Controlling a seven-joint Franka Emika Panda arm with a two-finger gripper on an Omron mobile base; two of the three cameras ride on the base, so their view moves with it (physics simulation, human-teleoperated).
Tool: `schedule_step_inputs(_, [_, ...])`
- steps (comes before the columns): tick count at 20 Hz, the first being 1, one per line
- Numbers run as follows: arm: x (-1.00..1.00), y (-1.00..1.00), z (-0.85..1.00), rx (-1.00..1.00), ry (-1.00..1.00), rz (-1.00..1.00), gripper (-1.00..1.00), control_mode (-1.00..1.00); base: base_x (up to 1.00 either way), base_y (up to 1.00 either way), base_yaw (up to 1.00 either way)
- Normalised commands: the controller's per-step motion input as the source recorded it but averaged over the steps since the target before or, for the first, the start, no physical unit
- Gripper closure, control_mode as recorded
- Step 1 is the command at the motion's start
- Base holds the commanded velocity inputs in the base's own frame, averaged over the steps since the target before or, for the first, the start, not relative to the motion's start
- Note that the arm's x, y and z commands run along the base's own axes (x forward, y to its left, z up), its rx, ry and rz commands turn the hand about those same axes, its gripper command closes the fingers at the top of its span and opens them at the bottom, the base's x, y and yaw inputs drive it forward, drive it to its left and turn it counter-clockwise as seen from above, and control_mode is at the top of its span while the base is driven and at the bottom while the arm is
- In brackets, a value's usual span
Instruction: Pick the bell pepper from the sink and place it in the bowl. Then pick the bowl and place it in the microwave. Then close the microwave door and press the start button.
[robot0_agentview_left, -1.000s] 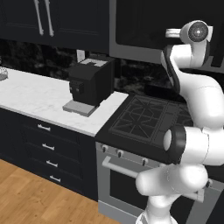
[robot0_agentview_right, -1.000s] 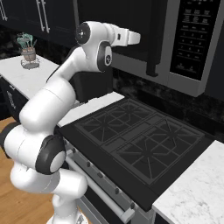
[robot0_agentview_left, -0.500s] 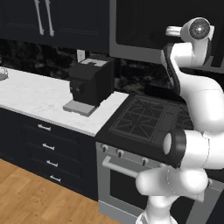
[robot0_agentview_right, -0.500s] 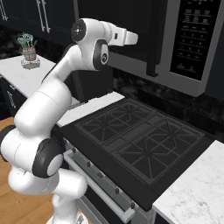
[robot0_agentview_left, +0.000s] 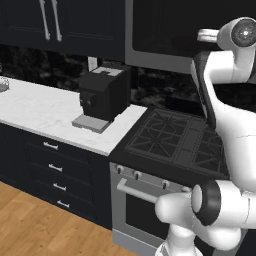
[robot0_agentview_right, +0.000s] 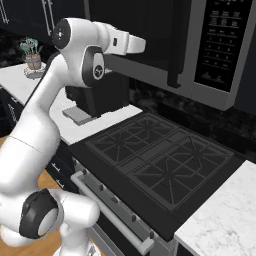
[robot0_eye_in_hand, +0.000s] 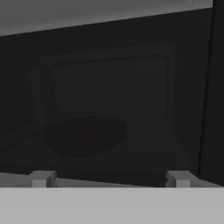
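The microwave hangs above the stove, its keypad on the right. Its microwave door looks shut, with the dark handle bar upright at the door's right side. My gripper is raised in front of the dark window, left of the handle, also seen at the arm's top. In the hand view the gripper is open, its fingertips wide apart with nothing between them. Behind the glass lies a dim round bowl. The bell pepper is hidden and the sink is out of view.
A black stove with grates sits directly under the microwave. A dark coffee machine stands on the white counter to the left. A pot of kitchen utensils is at the far left. Dark cabinets hang above the counter.
The jaws have spread a little wider. The hand has drawn back slightly to the left, away from the microwave door.
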Motion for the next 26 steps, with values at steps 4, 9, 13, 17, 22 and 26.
schedule_step_inputs(4, [-1.0,0.0,0.0,0.0,-0.05,0.0,-1.0,-1.0,0.0,0.0,0.0])
schedule_step_inputs(9, [-1.0,0.0,-0.17,0.0,-0.12,0.0,1.0,-1.0,0.0,0.0,0.0])
schedule_step_inputs(13, [-0.98,0.0,-0.29,0.0,-0.03,0.0,1.0,-1.0,0.0,0.0,0.0])
schedule_step_inputs(17, [-0.63,-0.1,-0.29,0.0,-0.01,0.0,1.0,-1.0,0.0,0.0,0.0])
schedule_step_inputs(22, [-0.09,-0.35,0.0,0.0,0.0,0.0,1.0,-1.0,0.0,0.0,0.0])
schedule_step_inputs(26, [0.0,-0.46,-0.01,0.0,0.0,0.0,1.0,-1.0,0.0,0.0,0.0])
